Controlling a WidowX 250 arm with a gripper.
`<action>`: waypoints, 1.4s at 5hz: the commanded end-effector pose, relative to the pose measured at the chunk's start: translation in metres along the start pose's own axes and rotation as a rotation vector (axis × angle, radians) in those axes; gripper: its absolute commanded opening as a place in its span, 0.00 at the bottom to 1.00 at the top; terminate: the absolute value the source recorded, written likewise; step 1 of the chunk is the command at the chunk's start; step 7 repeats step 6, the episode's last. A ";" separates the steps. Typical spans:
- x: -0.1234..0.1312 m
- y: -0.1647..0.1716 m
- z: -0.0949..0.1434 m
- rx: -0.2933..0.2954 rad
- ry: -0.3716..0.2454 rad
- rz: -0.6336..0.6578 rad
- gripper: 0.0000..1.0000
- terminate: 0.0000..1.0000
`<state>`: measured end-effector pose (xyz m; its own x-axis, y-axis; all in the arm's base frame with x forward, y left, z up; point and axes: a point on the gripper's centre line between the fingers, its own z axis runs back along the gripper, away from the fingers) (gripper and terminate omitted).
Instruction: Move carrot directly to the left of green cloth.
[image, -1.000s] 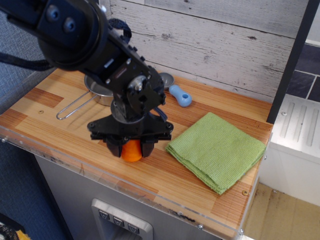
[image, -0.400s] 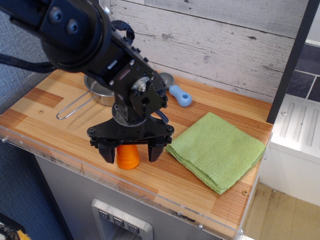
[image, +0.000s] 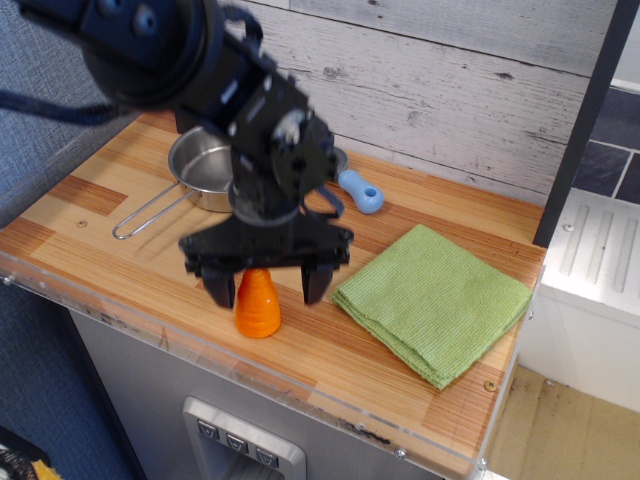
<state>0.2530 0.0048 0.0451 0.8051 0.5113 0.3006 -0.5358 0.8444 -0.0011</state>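
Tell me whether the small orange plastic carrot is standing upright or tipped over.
Upright. The small orange plastic carrot rests on its wide base, narrow tip pointing up between the open black gripper fingers.

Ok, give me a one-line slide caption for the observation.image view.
Open gripper above the upright carrot standing left of the green cloth.

The robot arm fills the upper left of the frame: bulky, matte black, with rounded housings and two small blue-grey discs near the top edge. A pale round cap sits on its wrist. Black cables loop beside it. The gripper is black, with two stubby fingers.
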 end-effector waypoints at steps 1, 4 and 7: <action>0.016 -0.014 0.044 -0.026 -0.093 -0.014 1.00 0.00; 0.021 -0.018 0.064 -0.025 -0.133 -0.025 1.00 0.00; 0.021 -0.018 0.064 -0.025 -0.133 -0.025 1.00 1.00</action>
